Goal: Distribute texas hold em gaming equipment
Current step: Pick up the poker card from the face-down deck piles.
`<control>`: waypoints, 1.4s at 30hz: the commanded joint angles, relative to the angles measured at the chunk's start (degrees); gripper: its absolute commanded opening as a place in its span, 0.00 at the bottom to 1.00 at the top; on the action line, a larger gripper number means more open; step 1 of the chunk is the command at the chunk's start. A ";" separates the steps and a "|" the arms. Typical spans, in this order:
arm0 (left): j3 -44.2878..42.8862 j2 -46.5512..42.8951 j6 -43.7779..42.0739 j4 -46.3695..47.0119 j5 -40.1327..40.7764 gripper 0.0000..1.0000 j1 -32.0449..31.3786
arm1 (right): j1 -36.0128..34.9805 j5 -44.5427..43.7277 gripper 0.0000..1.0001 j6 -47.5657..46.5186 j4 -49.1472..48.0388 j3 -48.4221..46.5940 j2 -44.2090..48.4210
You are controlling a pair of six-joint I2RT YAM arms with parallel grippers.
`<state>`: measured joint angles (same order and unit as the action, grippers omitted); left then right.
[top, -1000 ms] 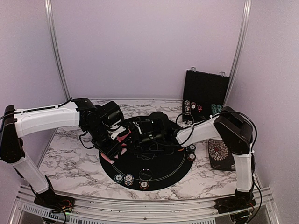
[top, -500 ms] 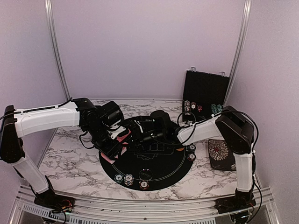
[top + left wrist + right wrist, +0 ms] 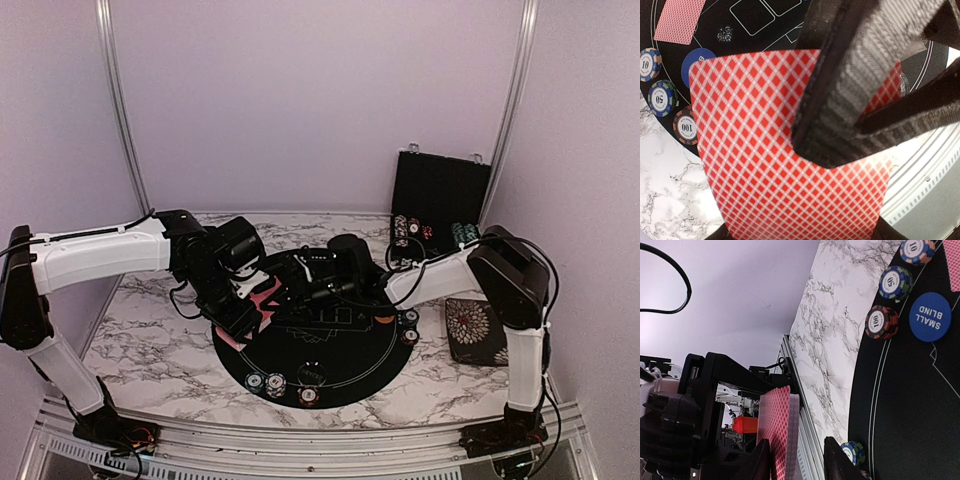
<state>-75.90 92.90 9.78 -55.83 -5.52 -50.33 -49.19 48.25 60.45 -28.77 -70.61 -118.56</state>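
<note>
Red cards: one deck, middle of the top view, over the mat.
Left gripper: clenched on the cards.
Right gripper: fingers apart, straddling the deck's edge.
Case: upper right, lid up, with chip stacks inside.
Mat's lower rim: chips.

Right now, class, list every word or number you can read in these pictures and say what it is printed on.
"SMALL BLIND": blue button
"100": red-and-black chip
"50": blue-and-green chip
"10": blue-and-orange chip
Far chips: too small to read.
</note>
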 commanded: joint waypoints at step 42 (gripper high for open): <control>1.30 -0.31 0.08 -1.64 -0.20 0.57 -0.12 | 2.71 0.44 0.08 10.49 -13.81 8.63 5.85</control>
<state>-75.02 92.90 9.82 -55.83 -5.52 -50.33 -47.57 47.55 66.19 -35.14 -63.61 -114.21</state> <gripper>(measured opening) 0.674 0.092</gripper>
